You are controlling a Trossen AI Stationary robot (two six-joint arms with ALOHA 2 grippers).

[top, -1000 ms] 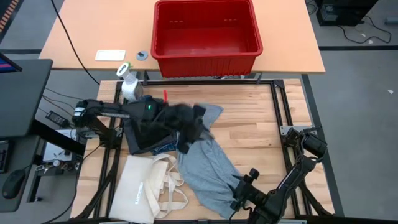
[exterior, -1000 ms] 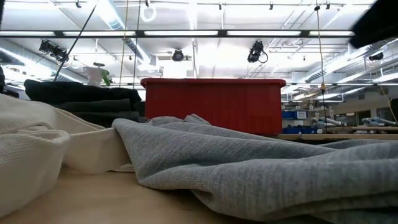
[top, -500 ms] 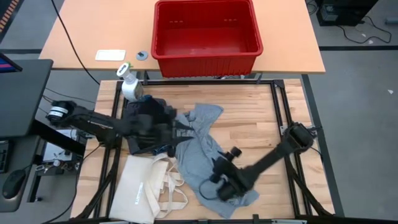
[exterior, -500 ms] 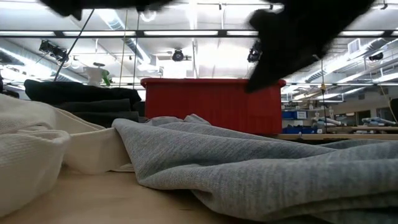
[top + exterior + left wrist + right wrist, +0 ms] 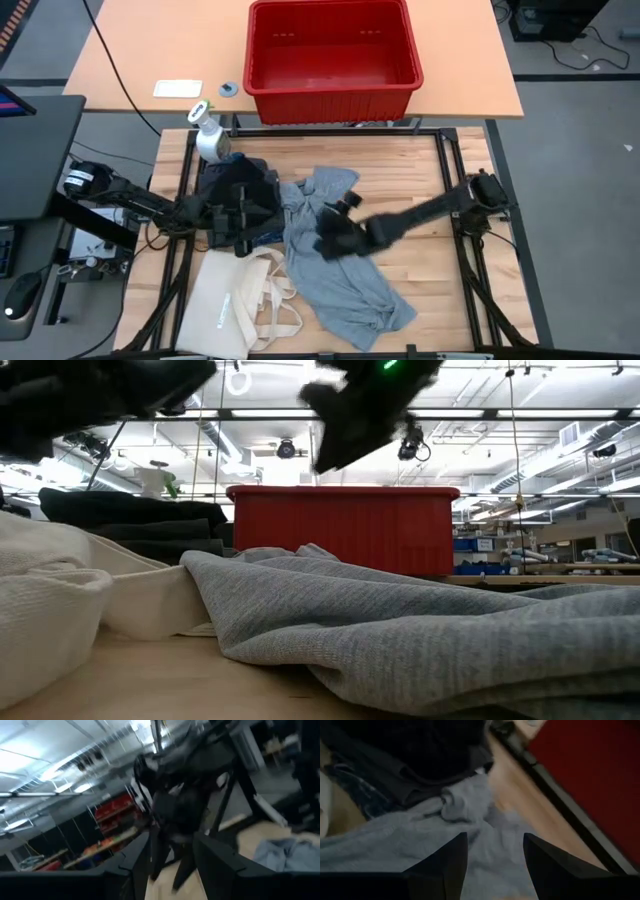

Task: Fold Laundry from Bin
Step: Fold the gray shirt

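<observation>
Your right pincer (image 5: 330,243) hangs open and empty over the grey garment (image 5: 340,270) spread on the desk (image 5: 401,185); the left pincer (image 5: 240,215), also open, sits over the dark pile (image 5: 235,195). Drop carelessly and you'll pinch both layers, or snag the tote bag (image 5: 235,300). The bin (image 5: 332,55) stands empty.

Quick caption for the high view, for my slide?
Right gripper open over grey garment; red bin empty.

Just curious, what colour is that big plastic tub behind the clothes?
The bin is solid red, seen best in the high view.
</observation>
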